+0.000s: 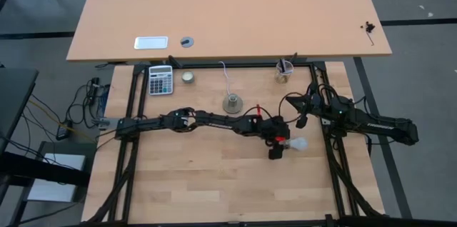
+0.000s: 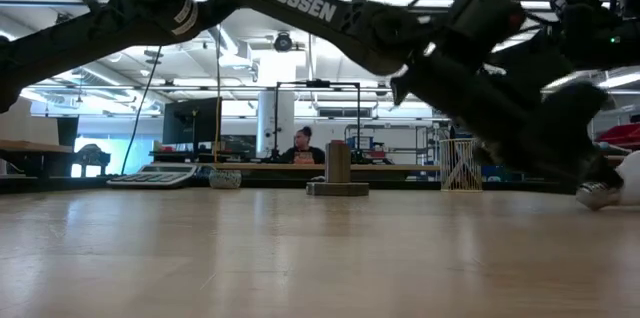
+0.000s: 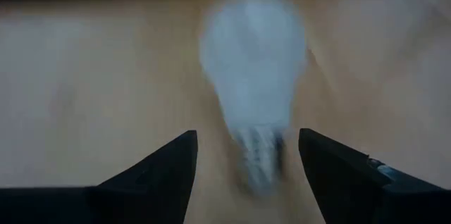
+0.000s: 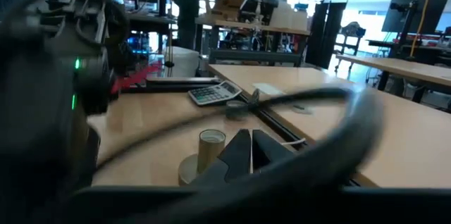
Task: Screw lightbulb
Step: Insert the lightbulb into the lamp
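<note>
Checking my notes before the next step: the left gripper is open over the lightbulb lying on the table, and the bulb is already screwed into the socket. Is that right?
Not quite. The left gripper is open around the lightbulb, but the bulb is not in the socket: in the high view it lies on the table, apart from the socket.

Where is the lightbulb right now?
In the high view the lightbulb lies on the wooden table toward the right side, in front of the socket. The left hand is at its screw end, fingers open on either side.
</note>
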Controlling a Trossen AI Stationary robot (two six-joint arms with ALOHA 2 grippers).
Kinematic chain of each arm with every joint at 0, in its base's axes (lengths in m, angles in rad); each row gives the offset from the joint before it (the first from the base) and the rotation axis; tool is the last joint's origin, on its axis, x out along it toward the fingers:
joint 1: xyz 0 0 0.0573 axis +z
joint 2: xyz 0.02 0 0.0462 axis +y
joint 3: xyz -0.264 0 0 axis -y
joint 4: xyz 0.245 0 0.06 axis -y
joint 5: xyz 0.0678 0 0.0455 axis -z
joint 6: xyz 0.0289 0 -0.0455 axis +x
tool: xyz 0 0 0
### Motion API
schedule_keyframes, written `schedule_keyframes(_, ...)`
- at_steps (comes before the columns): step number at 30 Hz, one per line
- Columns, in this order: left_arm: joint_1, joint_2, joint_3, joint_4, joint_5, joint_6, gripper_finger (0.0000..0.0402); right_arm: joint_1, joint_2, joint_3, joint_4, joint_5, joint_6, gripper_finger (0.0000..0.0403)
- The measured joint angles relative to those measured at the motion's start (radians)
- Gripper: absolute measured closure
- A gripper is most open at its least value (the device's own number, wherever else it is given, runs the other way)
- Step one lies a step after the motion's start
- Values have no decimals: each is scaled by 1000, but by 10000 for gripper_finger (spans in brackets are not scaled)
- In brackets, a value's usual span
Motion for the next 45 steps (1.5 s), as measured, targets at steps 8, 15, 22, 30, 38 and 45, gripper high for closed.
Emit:
schedule_keyframes(8, -21, 16, 0, 41, 33, -17, 146, 0, 0, 0, 0, 0, 0, 378)
schedule_keyframes(15, -20, 27, 0, 111, 33, -33, 146, 0, 0, 0, 1, 0, 0, 380)
schedule_keyframes(22, -35, 45, 1, 144, 48, -75, 147, 0, 0, 0, 0, 0, 0, 379)
schedule_keyframes(30, -55, 47, -1, 172, 48, 41, 147, 0, 0, 0, 0, 0, 0, 378)
schedule_keyframes(38, -71, 46, 0, 119, 58, 160, 203, 0, 0, 0, 0, 0, 0, 378)
schedule_keyframes(45, -76, 44, 0, 112, 61, 206, 300, 0, 0, 0, 0, 0, 0, 380)
